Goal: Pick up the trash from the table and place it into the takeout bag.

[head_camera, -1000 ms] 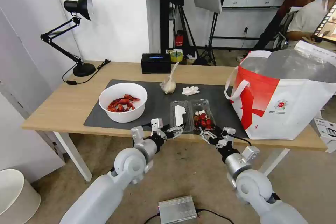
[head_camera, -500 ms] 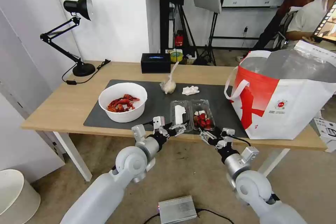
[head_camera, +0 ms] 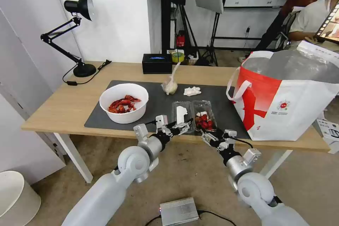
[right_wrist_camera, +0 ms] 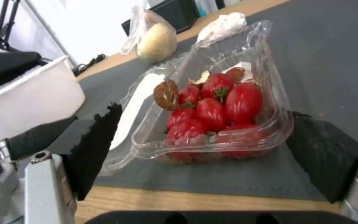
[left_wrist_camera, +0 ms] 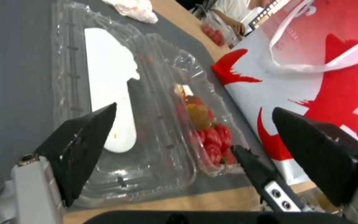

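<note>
- Both arms are up at the near edge of the long light-wood bench (head_camera: 70, 104), aimed at the clear plastic clamshell tray with red scraps (head_camera: 194, 114), which lies opened flat at the front edge of the big dark grey rectangular mat (head_camera: 159, 104).
- Left gripper (head_camera: 179, 126) has its jaws spread wide and empty, lined up on the tray's lid half, the one with the white patch. Right gripper (head_camera: 209, 137) is likewise spread and empty, its jaws straddling the near end of the half with the red bits, from what the right wrist view shows.
- Biggest worry, I reckon: that thin plastic will flex. Squeeze one wall and it could buckle, pop out of the jaws, or tip the red scraps onto the mat.
- The two halves look joined by a hinge. If the arms lift unevenly, the tray may fold or twist and dump its load.
- Both grippers sit close together, so a clash between them looks possible.
- The large white takeout tote with a red panel (head_camera: 282, 102) stands to the right, just beside the tray. A sideways carry might catch its white loop handle (head_camera: 236, 90) or shove the soft bag over.
- The white round bowl of red crayfish shells (head_camera: 123, 103), small knotted clear bag (head_camera: 170, 85) and crumpled white tissue (head_camera: 192, 91) are untouched on the mat.
</note>
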You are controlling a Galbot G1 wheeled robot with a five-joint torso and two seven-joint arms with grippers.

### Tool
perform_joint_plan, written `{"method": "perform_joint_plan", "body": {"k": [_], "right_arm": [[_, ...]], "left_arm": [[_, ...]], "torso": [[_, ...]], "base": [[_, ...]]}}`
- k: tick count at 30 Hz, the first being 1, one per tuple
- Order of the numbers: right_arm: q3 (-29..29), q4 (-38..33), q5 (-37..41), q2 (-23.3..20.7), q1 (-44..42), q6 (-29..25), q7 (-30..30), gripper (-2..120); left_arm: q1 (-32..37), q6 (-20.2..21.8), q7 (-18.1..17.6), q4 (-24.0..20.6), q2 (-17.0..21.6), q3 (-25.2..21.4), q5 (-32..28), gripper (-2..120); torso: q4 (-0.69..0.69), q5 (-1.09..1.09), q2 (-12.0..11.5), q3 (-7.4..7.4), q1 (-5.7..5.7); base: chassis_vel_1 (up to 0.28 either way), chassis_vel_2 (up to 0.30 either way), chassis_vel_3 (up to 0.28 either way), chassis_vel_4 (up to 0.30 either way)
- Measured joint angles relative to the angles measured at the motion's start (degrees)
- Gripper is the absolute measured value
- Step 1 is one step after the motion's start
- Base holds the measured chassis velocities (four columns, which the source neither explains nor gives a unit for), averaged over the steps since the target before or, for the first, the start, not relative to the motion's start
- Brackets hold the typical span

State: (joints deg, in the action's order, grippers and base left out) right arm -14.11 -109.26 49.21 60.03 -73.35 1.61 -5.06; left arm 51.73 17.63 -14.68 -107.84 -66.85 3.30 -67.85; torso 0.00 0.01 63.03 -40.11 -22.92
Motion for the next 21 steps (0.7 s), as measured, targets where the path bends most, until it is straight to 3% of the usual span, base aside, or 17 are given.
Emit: {"method": "perform_joint_plan", "body": {"k": [7,9,21], "right_arm": [[-0.12,0.06,-0.11,0.04,-0.1,-0.14,0.16,91],[-0.15,0.12,-0.13,0.09,-0.12,-0.19,0.31,91],[-0.17,0.08,-0.44,0.27,-0.33,-0.3,0.44,91]], "left_arm": [[0.57,1.68,-0.87,0.17,1.89,-0.55,4.07,100],[1.31,2.87,-0.9,0.17,2.76,-0.5,7.72,100],[1.19,4.86,0.73,1.06,2.66,0.62,15.19,100]], "torso": [[0.01,-0.01,0.0,0.0,0.0],[0.01,-0.01,0.0,0.0,0.0],[0.01,0.0,0.0,0.0,0.01]], "base": [[0.0,0.0,0.0,0.0],[0.0,0.0,0.0,0.0],[0.0,0.0,0.0,0.0]]}}
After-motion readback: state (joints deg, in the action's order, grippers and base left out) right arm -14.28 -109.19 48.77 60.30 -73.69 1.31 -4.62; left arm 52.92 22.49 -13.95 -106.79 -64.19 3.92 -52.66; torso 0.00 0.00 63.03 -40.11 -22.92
